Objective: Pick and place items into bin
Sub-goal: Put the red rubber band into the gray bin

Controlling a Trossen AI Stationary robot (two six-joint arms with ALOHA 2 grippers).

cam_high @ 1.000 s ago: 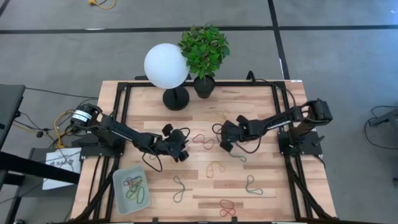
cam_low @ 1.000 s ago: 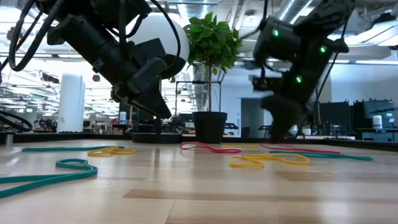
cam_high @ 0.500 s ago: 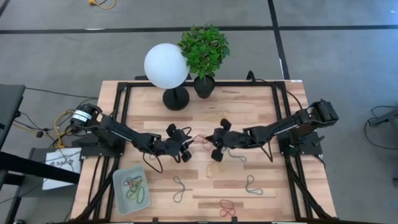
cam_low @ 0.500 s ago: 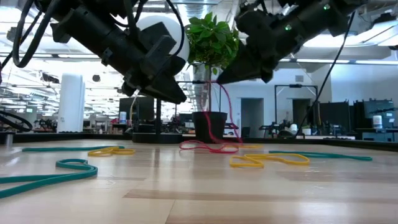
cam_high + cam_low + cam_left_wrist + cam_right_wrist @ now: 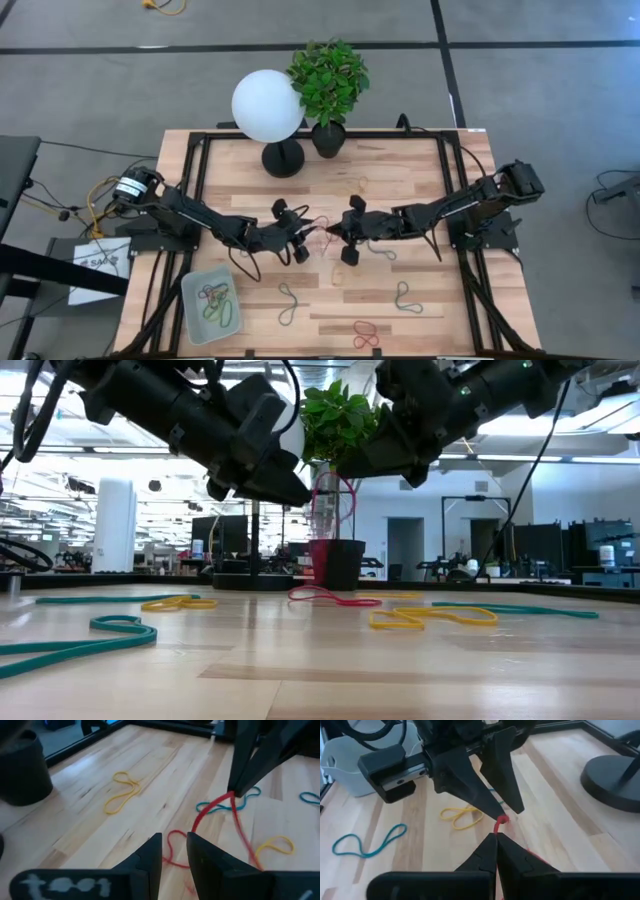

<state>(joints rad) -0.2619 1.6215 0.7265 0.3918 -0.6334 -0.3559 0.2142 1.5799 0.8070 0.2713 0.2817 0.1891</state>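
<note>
Right end effector closed on red rubber band, loop lifted off bench, lower part trailing down to the boards; left end effector tip to tip with it, fingers slightly apart, band passing just ahead of them and not gripped; judged light, thin, very floppy, stretchy, liable to snap back or slip from a shallow pinch; best taken across a single strand near the raised end. Bin to the left of left end effector, several bands inside. Other bands scattered beyond both. Exact contact at the fingertips hard to make out from above; far end of band partly hidden.
</note>
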